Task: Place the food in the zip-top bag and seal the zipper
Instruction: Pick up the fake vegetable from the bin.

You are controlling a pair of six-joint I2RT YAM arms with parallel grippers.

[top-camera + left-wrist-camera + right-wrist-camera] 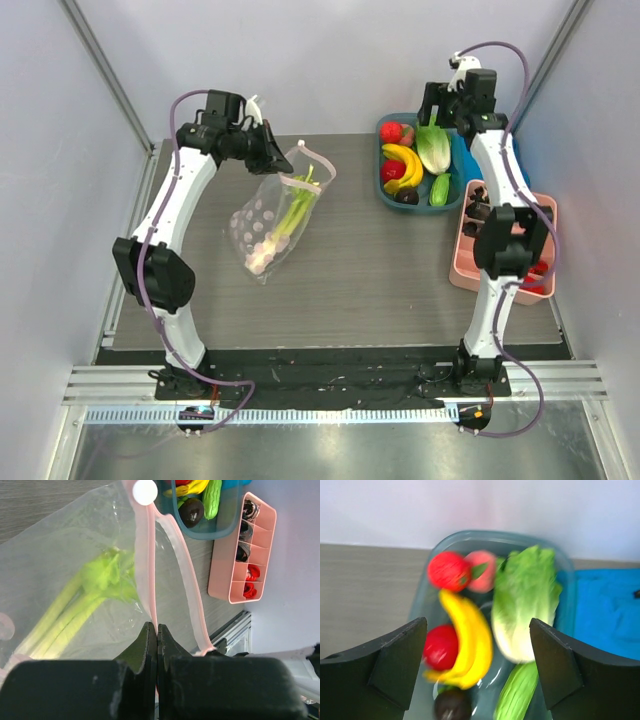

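The zip-top bag (pixel 262 222) hangs in the air over the left half of the table, its mouth upward and gaping. My left gripper (pixel 268 150) is shut on one side of the pink zipper (pixel 144 565), whose other strip (pixel 182 560) bows away. A green-white celery stalk (pixel 92 597) lies inside the bag (pixel 55 555). My right gripper (pixel 477 645) stands open above the blue tray (pixel 470 536), holding nothing. Below it lie the lettuce head (pixel 525 600) and a small red fruit (pixel 441 647). From above, my right gripper (pixel 437 108) hovers at the tray's far end, over the lettuce (pixel 432 148).
The blue tray (pixel 381 190) also holds yellow bananas (pixel 404 166), a green cucumber-like piece (pixel 440 189), a dark round fruit (pixel 407 196) and more red fruit (pixel 391 131). A pink compartment organizer (pixel 458 268) stands at the right edge, beside my right arm.
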